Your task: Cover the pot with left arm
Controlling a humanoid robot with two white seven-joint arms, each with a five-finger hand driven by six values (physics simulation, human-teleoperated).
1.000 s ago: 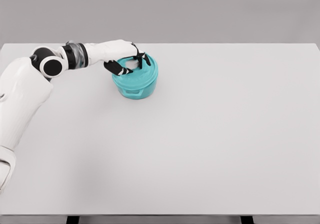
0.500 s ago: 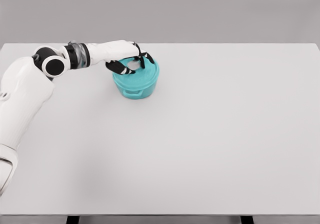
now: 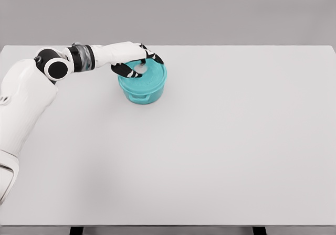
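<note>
A teal pot (image 3: 140, 95) stands on the white table (image 3: 220, 140) at the back left. Its teal lid (image 3: 153, 75) sits on top, with a small white knob (image 3: 140, 66) at the middle. My left hand (image 3: 142, 63) reaches in from the left and hovers just over the lid. Its dark fingers (image 3: 155, 57) are spread above and behind the knob, and the thumb (image 3: 126, 70) lies low on the near side. The hand holds nothing that I can see. The right arm does not show.
The pot is the only object on the table. The table's back edge runs just behind the pot, and the grey wall rises beyond it.
The fingers were already spread around the lid's knob a second ago. They are still spread, leaving the knob visible. The lid stays on the pot.
</note>
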